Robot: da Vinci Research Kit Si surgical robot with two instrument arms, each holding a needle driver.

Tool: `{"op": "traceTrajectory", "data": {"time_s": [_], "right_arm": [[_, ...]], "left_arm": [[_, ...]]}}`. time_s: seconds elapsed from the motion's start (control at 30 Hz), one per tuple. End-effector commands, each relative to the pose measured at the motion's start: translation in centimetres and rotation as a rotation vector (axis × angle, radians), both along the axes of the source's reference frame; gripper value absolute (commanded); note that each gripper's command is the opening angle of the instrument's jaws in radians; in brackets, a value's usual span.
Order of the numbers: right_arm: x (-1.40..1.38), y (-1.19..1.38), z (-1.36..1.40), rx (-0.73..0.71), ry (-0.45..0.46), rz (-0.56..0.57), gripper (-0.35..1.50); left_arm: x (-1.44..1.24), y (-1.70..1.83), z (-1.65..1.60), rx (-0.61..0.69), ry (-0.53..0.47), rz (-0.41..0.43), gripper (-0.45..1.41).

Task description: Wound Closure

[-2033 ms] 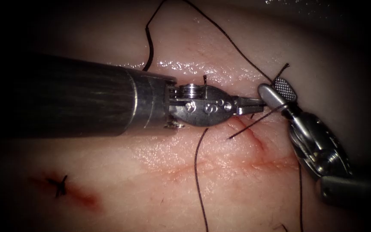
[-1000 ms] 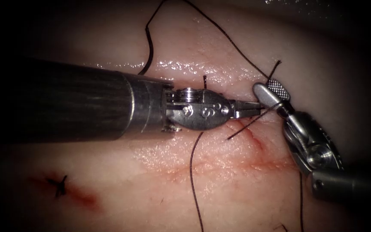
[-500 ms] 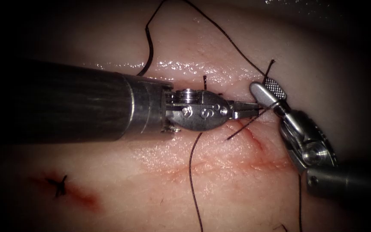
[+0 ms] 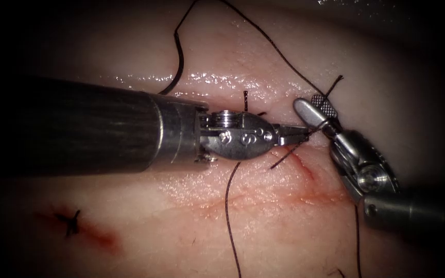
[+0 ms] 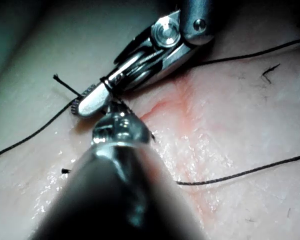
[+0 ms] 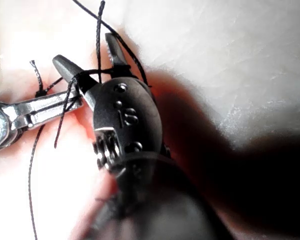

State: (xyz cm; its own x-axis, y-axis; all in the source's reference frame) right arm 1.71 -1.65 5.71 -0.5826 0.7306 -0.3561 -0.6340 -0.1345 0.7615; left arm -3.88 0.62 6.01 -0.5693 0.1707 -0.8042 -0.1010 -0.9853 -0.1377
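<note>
The left tool [image 4: 295,135] lies almost level, its slim steel jaws clenched on the dark thread [image 4: 289,153] at their tips, just beside the right tool [image 4: 315,109]. The right tool's jaws are parted, one smooth and rounded, the other cross-hatched, with the thread running between them. A short thread end [image 4: 281,159] slants down and left from the meeting point, onto the tissue [image 4: 263,221] beside the reddened cut [image 4: 305,170]. A long strand arcs to the far left; another hangs toward the near edge. An earlier stitch [image 4: 71,222] sits well apart at near left, leaving bare glistening tissue between. I cannot tell where the needle is.
</note>
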Motion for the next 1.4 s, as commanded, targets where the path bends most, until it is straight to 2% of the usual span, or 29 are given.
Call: {"op": "traceTrajectory", "data": {"time_s": [0.03,0.23,0.27,0.3,0.33,0.37,0.4,0.53,0.7,0.93,1.03,1.07,1.13,1.17,1.27,1.4], "right_arm": [[0.11,-0.01,0.01,0.002,-0.001,-0.004,0.94],[0.1,0.01,-0.17,-0.061,-0.04,-0.018,0.79],[0.1,0.02,-0.24,-0.072,-0.049,-0.019,0.62],[0.1,0.01,-0.27,-0.074,-0.052,-0.021,0.34],[0.1,0.01,-0.3,-0.077,-0.058,-0.019,-0.08],[0.1,0.01,-0.3,-0.077,-0.058,-0.019,-0.08],[0.1,0.0,-0.31,-0.073,-0.066,-0.023,-0.35],[0.1,-0.04,-0.34,-0.051,-0.117,0.005,-0.35],[0.08,-0.04,-0.35,-0.045,-0.137,0.027,-0.35],[0.18,-0.1,-0.47,-0.073,-0.18,-0.031,-0.35],[0.3,-0.14,-0.62,-0.13,-0.205,-0.057,-0.35],[0.41,-0.18,-0.75,-0.16,-0.218,-0.074,-0.35],[0.46,-0.2,-0.8,-0.169,-0.227,-0.081,-0.35],[0.56,-0.26,-0.92,-0.204,-0.261,-0.102,-0.35],[0.76,-0.36,-1.13,-0.245,-0.288,-0.141,-0.35],[0.95,-0.45,-1.23,-0.281,-0.311,-0.181,-0.35]], "left_arm": [[-0.04,-0.01,0.05,-0.001,-0.001,0.0,-0.45],[0.02,-0.05,0.05,-0.002,-0.002,0.01,-0.45],[0.04,-0.06,0.04,-0.002,-0.004,0.012,-0.45],[0.05,-0.06,0.04,-0.002,-0.004,0.013,-0.45],[0.05,-0.06,0.04,-0.002,-0.004,0.013,-0.45],[0.05,-0.06,0.04,-0.002,-0.004,0.013,-0.45],[0.05,-0.06,0.04,-0.002,-0.005,0.014,-0.45],[0.08,-0.08,0.03,-0.003,-0.006,0.017,-0.45],[0.15,-0.13,0.01,-0.005,-0.008,0.024,-0.45],[0.36,-0.11,-0.01,0.007,0.011,0.011,-0.45],[0.46,0.0,0.0,0.011,0.027,-0.001,-0.45],[0.52,0.08,0.01,0.018,0.034,-0.009,-0.45],[0.55,0.12,0.02,0.022,0.038,-0.015,-0.45],[0.6,0.18,0.04,0.024,0.042,-0.016,-0.45],[0.69,0.28,0.05,0.051,0.052,-0.026,-0.45],[0.69,0.37,0.08,0.07,0.07,-0.011,-0.45]]}}
